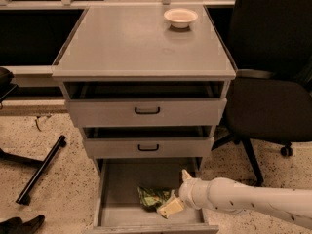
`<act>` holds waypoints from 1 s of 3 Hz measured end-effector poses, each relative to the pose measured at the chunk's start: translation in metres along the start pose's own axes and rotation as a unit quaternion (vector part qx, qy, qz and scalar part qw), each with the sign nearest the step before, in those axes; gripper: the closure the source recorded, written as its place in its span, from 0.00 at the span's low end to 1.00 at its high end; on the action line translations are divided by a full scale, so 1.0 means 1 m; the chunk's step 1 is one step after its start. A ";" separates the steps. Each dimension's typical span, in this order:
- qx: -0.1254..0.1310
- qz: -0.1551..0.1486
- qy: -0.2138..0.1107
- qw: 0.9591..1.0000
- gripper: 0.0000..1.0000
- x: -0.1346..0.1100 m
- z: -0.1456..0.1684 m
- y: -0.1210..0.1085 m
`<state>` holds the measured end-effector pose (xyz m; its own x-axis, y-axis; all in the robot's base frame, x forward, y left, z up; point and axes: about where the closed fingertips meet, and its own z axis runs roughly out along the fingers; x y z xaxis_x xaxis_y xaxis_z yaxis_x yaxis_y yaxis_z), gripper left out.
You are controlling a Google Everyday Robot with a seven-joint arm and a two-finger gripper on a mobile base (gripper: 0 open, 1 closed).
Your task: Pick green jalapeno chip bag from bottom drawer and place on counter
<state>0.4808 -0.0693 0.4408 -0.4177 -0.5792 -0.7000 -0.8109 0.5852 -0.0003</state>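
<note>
At the far left, a black bar [41,169] is seen lying on the speckled floor [48,145], and a dark shape at the lower left corner is cut off and cannot be identified. The desk [131,43] is shown as a broad pale-grey slab with thin metal edging, and a white bowl [181,17] is set near its back right corner. Below it, two grey drawer fronts [146,111] with black handles are stacked, each pulled out slightly. The bottom drawer [117,189] is pulled well out, and its front lip is partly cut off by the lower edge. The bag [152,197] is found lying on the drawer floor, right of the middle and near the front. It is seen as a small crumpled green foil pack with pale yellow-green and white patches, and its print cannot be read. Its right edge is hidden behind the gripper [172,192], which is lowered into the drawer at the right side. The fingers [169,207] are spread: the lower one is laid against the bag's right edge, while the other is raised clear of it. Nothing is pinched. The white arm [248,201] is run off the right edge, and a black chair [273,96] is partly cut off there.
</note>
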 end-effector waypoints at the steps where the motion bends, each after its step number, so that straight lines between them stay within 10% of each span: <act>1: -0.014 0.004 -0.001 1.000 0.00 0.009 0.019 -0.005; 3: -0.033 0.030 0.015 0.999 0.00 0.047 0.085 -0.037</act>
<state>0.5255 -0.0701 0.3469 -0.4777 -0.5614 -0.6757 -0.8090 0.5810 0.0892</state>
